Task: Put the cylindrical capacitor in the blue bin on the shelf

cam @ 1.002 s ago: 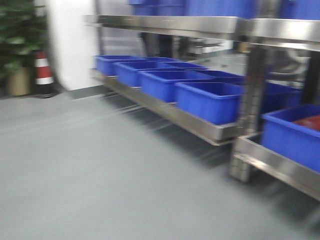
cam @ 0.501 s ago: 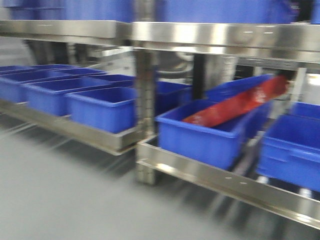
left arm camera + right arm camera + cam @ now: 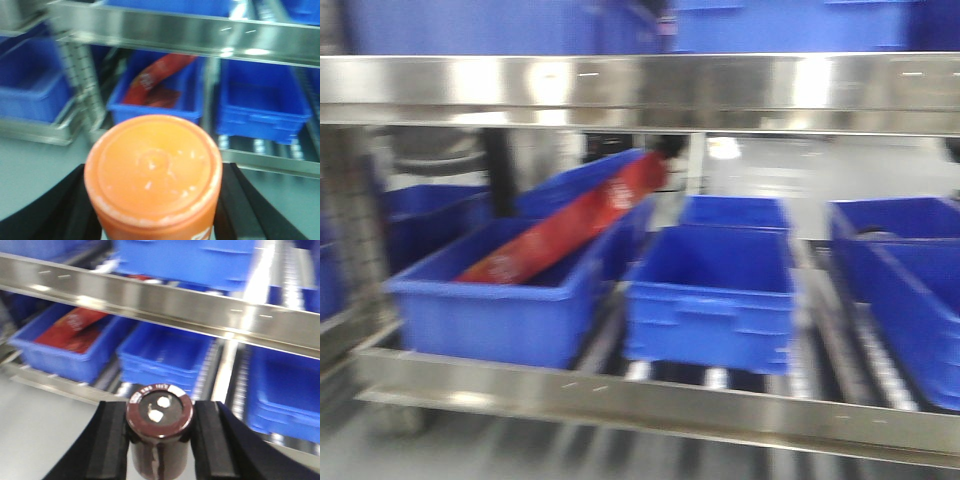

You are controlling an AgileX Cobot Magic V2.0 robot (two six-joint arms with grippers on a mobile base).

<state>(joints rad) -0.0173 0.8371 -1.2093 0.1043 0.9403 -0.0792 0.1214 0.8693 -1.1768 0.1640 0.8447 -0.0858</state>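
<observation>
**Mia:** Where is the cylindrical capacitor [image 3: 152, 170]?

**Sam:** The right fingers pinch it, one on each side. It is out in front of the shelf [image 3: 640, 90], not inside yet.

**Mia:** And the left fingers?

**Sam:** They pinch an orange-topped container.

**Mia:** Which blue bin [image 3: 262, 125] has room?

**Sam:** The one at 2 o'clock from the orange top. It looks empty. The other bin [image 3: 192, 107], at 12 o'clock, has a red packet [image 3: 155, 75] in it.

**Mia:** What could go wrong?

**Sam:** The top rail [image 3: 175, 30] hangs low over the bins. I think the capacitor could bump it if the arm goes in too high. The front rail [image 3: 270, 162], at 3 o'clock, could catch it if the arm goes too low. It could also drop onto the red packet.

**Mia:** So where is the open room?

**Sam:** Only the gap between the two rails.
</observation>
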